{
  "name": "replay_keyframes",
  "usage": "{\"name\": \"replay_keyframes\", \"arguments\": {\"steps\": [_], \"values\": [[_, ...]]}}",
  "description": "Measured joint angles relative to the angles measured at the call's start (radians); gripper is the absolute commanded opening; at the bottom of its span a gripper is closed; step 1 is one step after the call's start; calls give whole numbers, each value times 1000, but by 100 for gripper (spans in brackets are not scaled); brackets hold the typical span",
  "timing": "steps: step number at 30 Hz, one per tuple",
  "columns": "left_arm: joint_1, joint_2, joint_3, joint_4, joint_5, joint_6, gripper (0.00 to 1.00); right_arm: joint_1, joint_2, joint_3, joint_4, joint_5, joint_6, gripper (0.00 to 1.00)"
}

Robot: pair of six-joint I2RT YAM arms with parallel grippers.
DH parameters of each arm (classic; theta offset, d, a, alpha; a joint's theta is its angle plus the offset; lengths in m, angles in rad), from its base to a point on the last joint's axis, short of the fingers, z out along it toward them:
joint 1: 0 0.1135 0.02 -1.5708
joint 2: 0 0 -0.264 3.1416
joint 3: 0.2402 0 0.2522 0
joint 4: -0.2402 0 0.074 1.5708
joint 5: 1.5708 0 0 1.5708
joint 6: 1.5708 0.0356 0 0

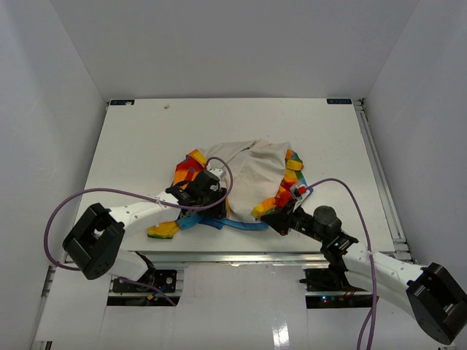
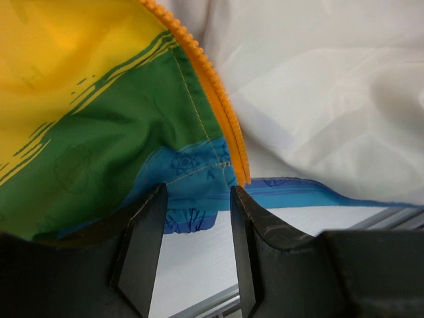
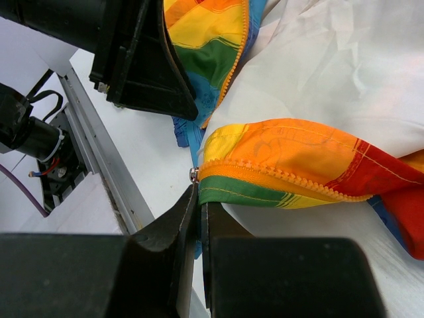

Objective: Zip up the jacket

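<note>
The jacket (image 1: 252,171) lies crumpled mid-table, cream lining up, with rainbow panels at its edges. My left gripper (image 1: 206,198) hovers at its lower left edge. In the left wrist view this gripper (image 2: 197,193) is open, and the blue hem (image 2: 199,173) and the end of the orange zipper teeth (image 2: 228,122) lie just past its fingertips, with nothing held. My right gripper (image 1: 275,216) is at the jacket's lower right edge. In the right wrist view the right gripper (image 3: 200,199) is shut on the green edge (image 3: 232,191) below the other row of zipper teeth (image 3: 291,175), beside a small metal end piece (image 3: 193,175).
The table's front rail (image 3: 99,149) runs just on the near side of both grippers. The left gripper's black body (image 3: 139,59) is close to the right one. A blue strip of hem (image 1: 237,224) trails on the table between them. Purple cables (image 1: 109,193) loop over both arms.
</note>
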Motion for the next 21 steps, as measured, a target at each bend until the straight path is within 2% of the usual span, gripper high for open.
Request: {"name": "replay_keyframes", "arguments": {"steps": [5, 9, 21], "values": [[-25, 40, 0, 3, -71, -71, 54, 0, -4, 0, -14, 0, -4, 8], [-34, 54, 9, -6, -115, -125, 47, 0, -5, 0, -19, 1, -5, 8], [-38, 117, 41, -6, -150, -196, 44, 0, -17, 0, -25, 7, -8, 8]]}}
